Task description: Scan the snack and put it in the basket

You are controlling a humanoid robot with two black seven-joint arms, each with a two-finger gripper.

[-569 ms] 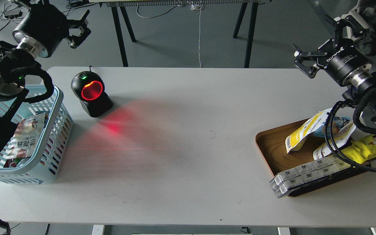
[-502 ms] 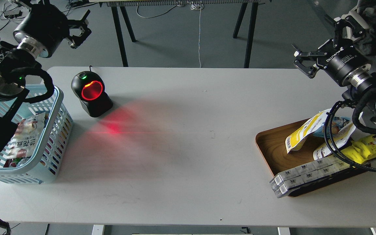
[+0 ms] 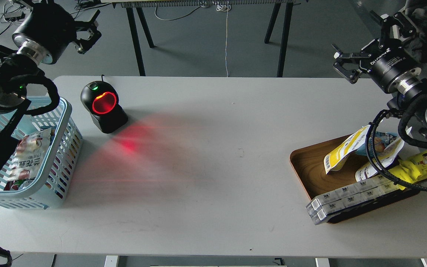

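Observation:
Two yellow-and-white snack pouches lie in the brown wooden tray [image 3: 310, 167] at the right, one leaning on its left side [image 3: 341, 151] and one beside it [image 3: 374, 166], both showing barcoded sides. The light blue slotted basket [image 3: 66, 122] stands at the table's left edge and holds a white-and-red printed pouch [image 3: 28, 155]. My left gripper [image 3: 89, 32] is open and empty, raised behind the basket past the table's far edge. My right gripper [image 3: 341, 66] is open and empty, raised above the table's far right corner, well above the tray.
A black barcode scanner [image 3: 104, 107] with a glowing red ring stands right of the basket and throws red light on the table [image 3: 213, 178]. The tray also holds a long yellow cartoon-face packet [image 3: 421, 165], a small blue bag [image 3: 382, 139] and long white boxes [image 3: 347, 202] along its front rim.

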